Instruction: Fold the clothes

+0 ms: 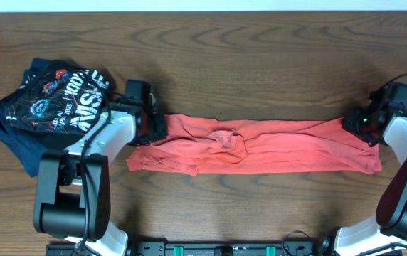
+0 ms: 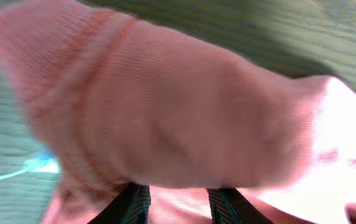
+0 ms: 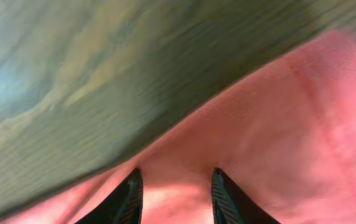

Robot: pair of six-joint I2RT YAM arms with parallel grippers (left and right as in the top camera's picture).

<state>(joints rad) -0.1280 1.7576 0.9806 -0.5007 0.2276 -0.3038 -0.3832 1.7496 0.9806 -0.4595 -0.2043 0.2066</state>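
The clothes, a red-orange T-shirt (image 1: 260, 146), lie stretched into a long narrow band across the middle of the table, bunched near the centre. My left gripper (image 1: 159, 128) is at the shirt's left end, and my right gripper (image 1: 356, 122) is at its right end. In the left wrist view the shirt (image 2: 165, 106) fills the frame and drapes over the left gripper (image 2: 178, 202), whose fingers (image 2: 134, 208) stand apart with fabric in the gap. In the right wrist view the right gripper (image 3: 178, 186) also has its fingers (image 3: 131, 193) apart, with the shirt (image 3: 277, 137) lying between them.
A pile of dark garments with white lettering (image 1: 50, 99) sits at the left of the wooden table (image 1: 260, 57), just beyond the left arm. The arm bases stand at the near edge.
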